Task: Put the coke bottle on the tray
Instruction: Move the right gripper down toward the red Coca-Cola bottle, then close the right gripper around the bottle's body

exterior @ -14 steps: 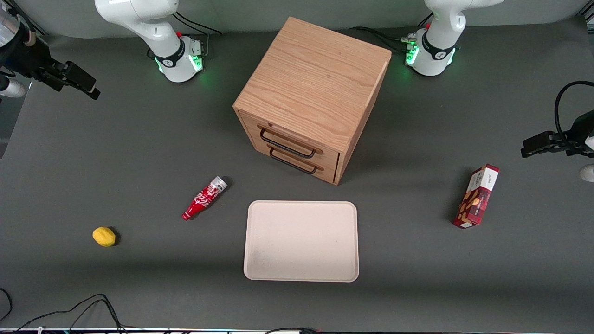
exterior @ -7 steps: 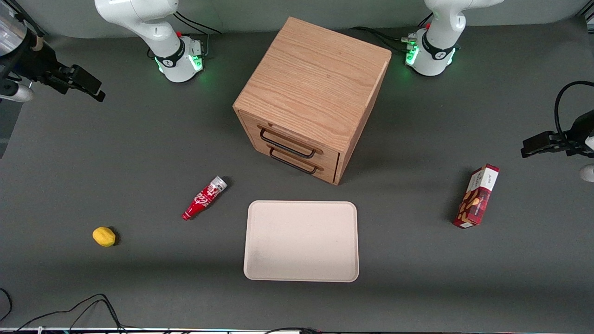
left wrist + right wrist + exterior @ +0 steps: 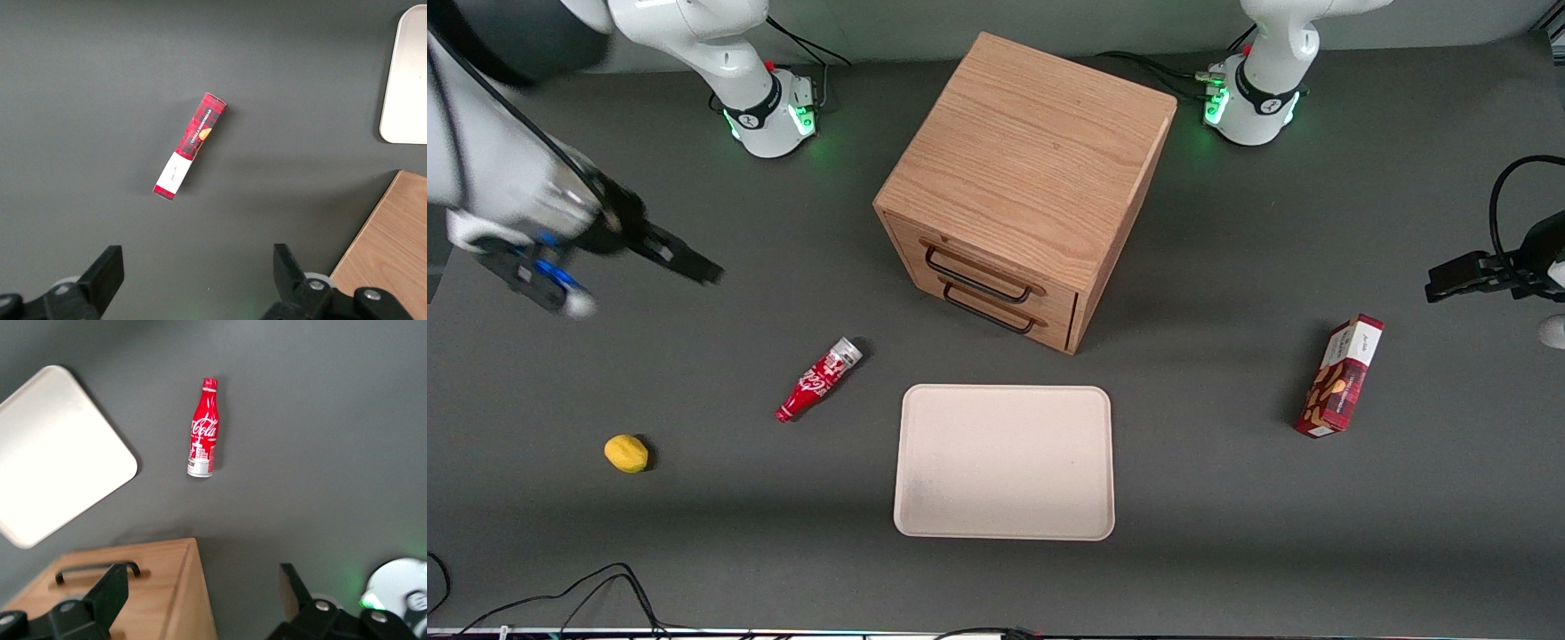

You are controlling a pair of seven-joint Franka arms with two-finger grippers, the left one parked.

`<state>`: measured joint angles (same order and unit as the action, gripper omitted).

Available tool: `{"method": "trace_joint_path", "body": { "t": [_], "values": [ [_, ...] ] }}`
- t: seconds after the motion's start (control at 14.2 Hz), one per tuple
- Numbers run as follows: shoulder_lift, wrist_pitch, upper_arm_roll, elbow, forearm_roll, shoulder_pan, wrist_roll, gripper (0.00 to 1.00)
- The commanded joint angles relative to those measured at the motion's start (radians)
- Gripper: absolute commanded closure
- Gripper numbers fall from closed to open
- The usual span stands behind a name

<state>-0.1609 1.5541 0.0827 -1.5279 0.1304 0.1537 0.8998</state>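
Note:
The coke bottle [image 3: 818, 380] lies on its side on the dark table, red with white script, beside the tray [image 3: 1005, 462], toward the working arm's end. It also shows in the right wrist view [image 3: 203, 430], as does a corner of the tray [image 3: 53, 453]. The tray is beige, flat and holds nothing. My right gripper [image 3: 678, 260] hangs above the table, farther from the front camera than the bottle and well apart from it. In the right wrist view the gripper [image 3: 200, 593] is open and empty, its fingers [image 3: 110, 593] spread wide.
A wooden two-drawer cabinet [image 3: 1032, 178] stands just farther from the front camera than the tray. A yellow lemon [image 3: 626, 453] lies nearer the camera than the bottle. A red snack box [image 3: 1341, 375] lies toward the parked arm's end. Cables [image 3: 560, 596] run along the table's front edge.
My right arm has swung in from the table's end toward the middle and nearer the front camera, closing on the bottle. The bottle and tray have not moved.

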Motion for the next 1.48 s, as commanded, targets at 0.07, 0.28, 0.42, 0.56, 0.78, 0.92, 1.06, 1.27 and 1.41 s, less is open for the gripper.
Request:
{"method": "trace_joint_path", "body": {
  "t": [0.07,0.28,0.42,0.56,0.78,0.92,1.06,1.27,1.41],
  "values": [
    [-0.207,0.136,0.028,-0.010,0.000,0.007,0.200,0.00],
    [-0.296,0.387,0.029,-0.162,-0.081,0.013,0.278,0.00],
    [-0.319,0.594,0.029,-0.289,-0.104,0.017,0.301,0.00],
    [-0.342,0.717,0.031,-0.363,-0.153,0.021,0.324,0.00],
    [-0.365,0.802,0.031,-0.408,-0.205,0.027,0.356,0.00],
    [-0.374,0.828,0.031,-0.414,-0.207,0.027,0.358,0.01],
    [-0.388,0.843,0.031,-0.414,-0.219,0.027,0.358,0.26],
    [-0.400,0.862,0.031,-0.416,-0.230,0.027,0.358,0.34],
    [-0.405,0.862,0.032,-0.408,-0.236,0.027,0.350,1.00]
  ]
}}
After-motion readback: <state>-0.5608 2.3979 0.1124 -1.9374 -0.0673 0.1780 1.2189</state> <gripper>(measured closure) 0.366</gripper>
